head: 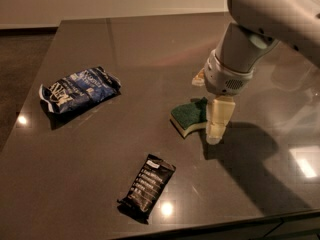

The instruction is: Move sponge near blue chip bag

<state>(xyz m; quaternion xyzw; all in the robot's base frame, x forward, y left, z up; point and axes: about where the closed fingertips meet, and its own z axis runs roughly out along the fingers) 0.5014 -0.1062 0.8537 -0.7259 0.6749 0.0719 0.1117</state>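
The sponge [188, 116], dark green on top with pale yellow foam below, lies flat on the dark table [150, 49] right of centre. My gripper [210, 101] is open and points down at the sponge's right end. One pale finger [219, 120] stands at the sponge's near right corner, and the other finger [199, 78] shows behind it. The arm hides the sponge's right part. The blue chip bag [80, 89], wrinkled foil with white lettering, lies at the left of the table, well apart from the sponge.
A black snack bar wrapper [147, 186] lies near the table's front edge, below and left of the sponge. The table's left edge runs close to the chip bag. My arm's shadow falls to the right of the sponge.
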